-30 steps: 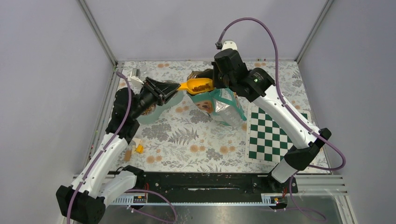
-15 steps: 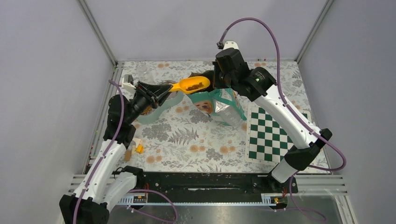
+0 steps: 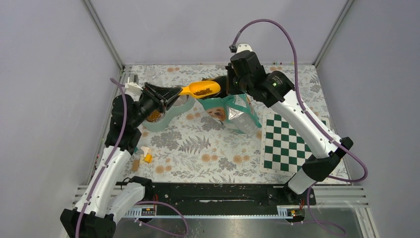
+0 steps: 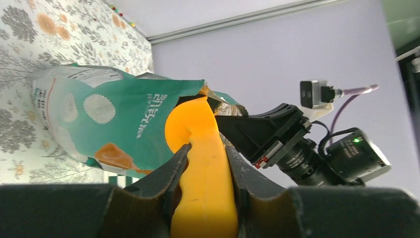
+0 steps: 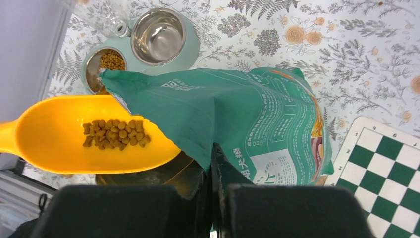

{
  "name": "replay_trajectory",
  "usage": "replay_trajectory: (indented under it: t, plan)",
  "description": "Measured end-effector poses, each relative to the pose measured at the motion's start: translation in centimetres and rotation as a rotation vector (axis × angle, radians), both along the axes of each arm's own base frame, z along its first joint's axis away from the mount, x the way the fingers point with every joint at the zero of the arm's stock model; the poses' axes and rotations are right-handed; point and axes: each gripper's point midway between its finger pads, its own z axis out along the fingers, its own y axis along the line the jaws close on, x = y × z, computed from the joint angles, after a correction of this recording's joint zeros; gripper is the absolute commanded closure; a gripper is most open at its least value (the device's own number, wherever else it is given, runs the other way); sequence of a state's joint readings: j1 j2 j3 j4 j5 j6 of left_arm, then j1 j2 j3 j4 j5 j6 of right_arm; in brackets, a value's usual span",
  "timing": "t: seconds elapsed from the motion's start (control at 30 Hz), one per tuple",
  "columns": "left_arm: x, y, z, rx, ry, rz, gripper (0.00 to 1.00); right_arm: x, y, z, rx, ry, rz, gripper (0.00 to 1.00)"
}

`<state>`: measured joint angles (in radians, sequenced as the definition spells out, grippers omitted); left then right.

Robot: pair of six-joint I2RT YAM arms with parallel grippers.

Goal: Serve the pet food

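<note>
A yellow scoop (image 3: 203,89) carries a small heap of pet food (image 5: 115,133) in its bowl (image 5: 74,134). My left gripper (image 4: 208,148) is shut on the scoop's handle (image 4: 205,193) and holds it level beside the mouth of the teal food bag (image 3: 233,111). The bag's open rim (image 5: 198,114) is pinched in my right gripper (image 5: 216,163), which is shut and holds it up. To the left, a teal double-bowl stand (image 5: 190,49) sits on the cloth. One steel bowl (image 5: 158,35) is empty and the other (image 5: 110,62) holds some pet food.
A green-and-white chessboard mat (image 3: 289,141) lies at the right of the floral cloth. A few small wooden blocks (image 3: 144,157) sit near the left arm. A clear glass item (image 5: 111,22) stands behind the bowls. Grey walls enclose the table on three sides.
My left arm has drawn the filled scoop a little leftward, away from the bag's mouth toward the bowls. The right gripper has kept its hold on the bag's rim.
</note>
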<state>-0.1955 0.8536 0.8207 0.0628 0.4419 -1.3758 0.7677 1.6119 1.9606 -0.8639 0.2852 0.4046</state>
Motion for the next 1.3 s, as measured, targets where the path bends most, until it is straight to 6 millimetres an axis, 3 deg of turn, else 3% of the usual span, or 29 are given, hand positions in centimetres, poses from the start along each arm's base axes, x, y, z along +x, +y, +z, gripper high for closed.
replay_trajectory:
  t: [0.17, 0.23, 0.33, 0.47, 0.67, 0.83, 1.07, 1.3]
  plan:
    - [0.6, -1.9, -0.1, 0.143, 0.007, -0.036, 1.0, -0.7, 0.9, -0.2, -0.064, -0.019, 0.052, 1.0]
    - [1.1, -2.9, -1.3, 0.195, 0.042, -0.054, 1.0, -1.2, 2.0, -0.6, -0.094, -0.025, 0.084, 1.0]
    - [1.7, -4.4, -4.7, 0.299, 0.13, -0.082, 1.0, -2.0, 4.0, -1.5, -0.13, -0.027, 0.131, 1.0]
    - [2.0, -5.1, -8.5, 0.414, 0.215, -0.084, 1.0, -2.6, 5.9, -2.5, -0.129, -0.012, 0.158, 1.0]
    - [2.9, -5.6, -10.8, 0.482, 0.233, -0.054, 1.0, -2.4, 8.0, -4.0, -0.055, 0.005, 0.163, 1.0]
    - [4.8, -7.2, -12.8, 0.473, 0.224, -0.081, 1.0, -2.1, 10.2, -5.8, 0.03, 0.018, 0.184, 1.0]
    - [5.9, -9.6, -14.5, 0.327, 0.148, -0.183, 1.0, -1.1, 10.0, -7.0, 0.036, 0.026, 0.168, 1.0]
    - [5.1, -9.4, -13.5, 0.181, 0.142, -0.232, 1.0, -1.5, 9.5, -7.7, 0.008, 0.046, 0.168, 1.0]
